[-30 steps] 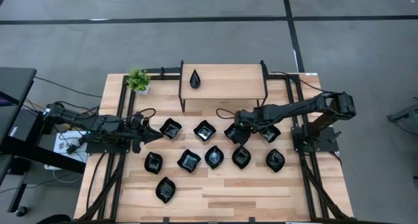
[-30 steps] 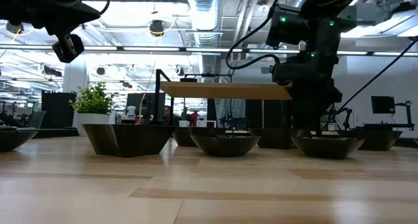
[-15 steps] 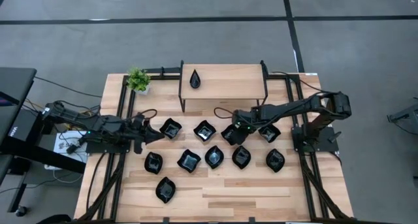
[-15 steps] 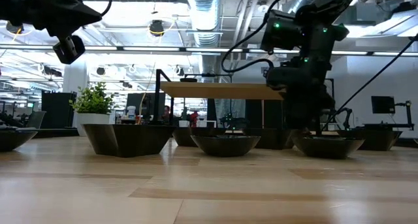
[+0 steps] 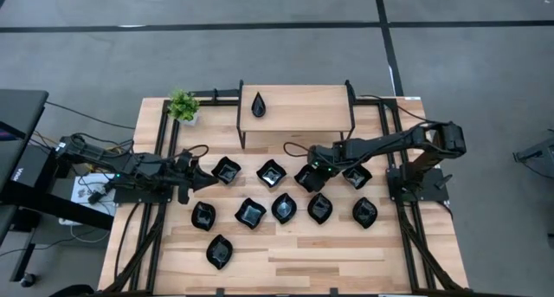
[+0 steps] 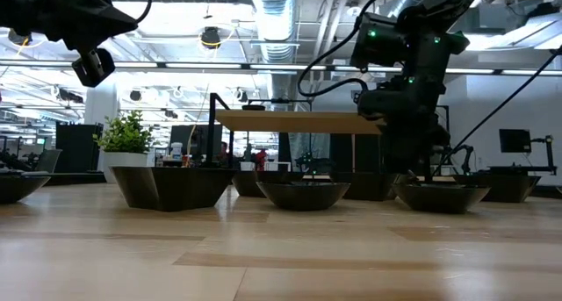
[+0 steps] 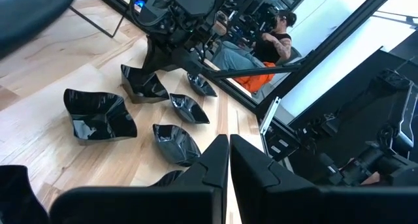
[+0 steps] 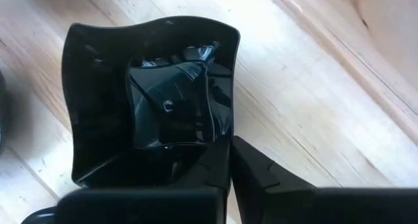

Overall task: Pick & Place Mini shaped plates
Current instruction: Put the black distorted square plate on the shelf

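Beneath the right tool (image 8: 230, 160), glossy wavy-edged square plate (image 8: 153, 100).

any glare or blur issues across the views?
Right wrist view: glare spots on the glossy plate, fingers soft. Low view: bright ceiling lights behind, plates and arms silhouetted. Left wrist view: near fingers blurred. High view: even, soft shadows.

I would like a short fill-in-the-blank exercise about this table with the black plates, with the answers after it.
The raised shelf holds only ___ teardrop plate. The dish under the right claw is a wavy-edged ___. The potted plant stands on the ___ arm's side of the shelf.
Missing words: one; square; left.
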`<state>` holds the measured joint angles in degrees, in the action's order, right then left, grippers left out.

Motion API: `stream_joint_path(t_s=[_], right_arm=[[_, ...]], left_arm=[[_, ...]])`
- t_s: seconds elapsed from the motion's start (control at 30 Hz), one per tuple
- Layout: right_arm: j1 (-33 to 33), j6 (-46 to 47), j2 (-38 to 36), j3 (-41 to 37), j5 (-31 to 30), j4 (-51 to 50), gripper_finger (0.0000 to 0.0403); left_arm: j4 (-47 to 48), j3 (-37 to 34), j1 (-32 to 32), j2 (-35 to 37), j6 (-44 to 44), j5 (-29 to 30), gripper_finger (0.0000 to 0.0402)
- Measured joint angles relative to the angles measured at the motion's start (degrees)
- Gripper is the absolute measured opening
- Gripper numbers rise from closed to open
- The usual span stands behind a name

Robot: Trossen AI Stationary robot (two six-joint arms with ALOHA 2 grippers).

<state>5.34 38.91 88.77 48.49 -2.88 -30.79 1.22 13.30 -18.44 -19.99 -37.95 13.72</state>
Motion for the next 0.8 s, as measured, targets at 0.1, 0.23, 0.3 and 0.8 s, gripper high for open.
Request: stream_joint_path(t_s=[0.1,0.23,0.3,0.8], right_arm=[[-0.06,0.09,-0.57,0.0,0.39,-0.42,0.0002],[-0.06,0.16,-3.83,0.0,1.21,-1.82,0.0002],[-0.06,0.47,-6.3,0.35,1.23,-3.44,0.0002],[-0.8,-10.07,-23.11,3.08,12.14,-7.05,0.0001]], left_arm=[[-0.03,0.0,0.0,0.0,0.0,0.0,0.0016],[-0.14,0.0,-0.02,0.0,0.0,0.0,0.0016],[-0.24,0.0,0.0,0.0,0.0,0.0,0.0016],[-0.46,0.0,0.0,0.0,0.17,0.0,0.0016]])
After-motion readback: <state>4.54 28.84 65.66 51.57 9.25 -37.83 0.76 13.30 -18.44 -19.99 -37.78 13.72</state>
